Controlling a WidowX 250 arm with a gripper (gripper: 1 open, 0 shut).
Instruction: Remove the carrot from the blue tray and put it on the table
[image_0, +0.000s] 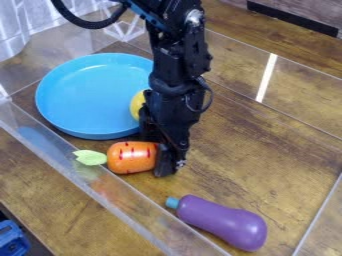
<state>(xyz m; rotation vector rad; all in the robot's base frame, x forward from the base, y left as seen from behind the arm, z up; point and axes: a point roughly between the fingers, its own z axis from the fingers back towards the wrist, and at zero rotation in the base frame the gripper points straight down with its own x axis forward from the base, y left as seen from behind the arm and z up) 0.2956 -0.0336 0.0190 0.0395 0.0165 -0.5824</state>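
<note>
The orange carrot (128, 157) lies on the brown table (254, 150) just off the front rim of the blue tray (74, 95), its green top (91, 157) pointing left. My black gripper (164, 163) points straight down at the carrot's narrow right end and hides it. Its dark fingers (162, 168) reach down to the tabletop beside the carrot. The fingers merge with the arm's body, so the width of the gap and any grip on the carrot do not show.
A yellow lemon (138, 103) sits at the tray's right rim, half hidden behind the arm. A purple eggplant (222, 222) lies on the table at the front right. Clear plastic walls (54, 150) border the table along the front left and the far right.
</note>
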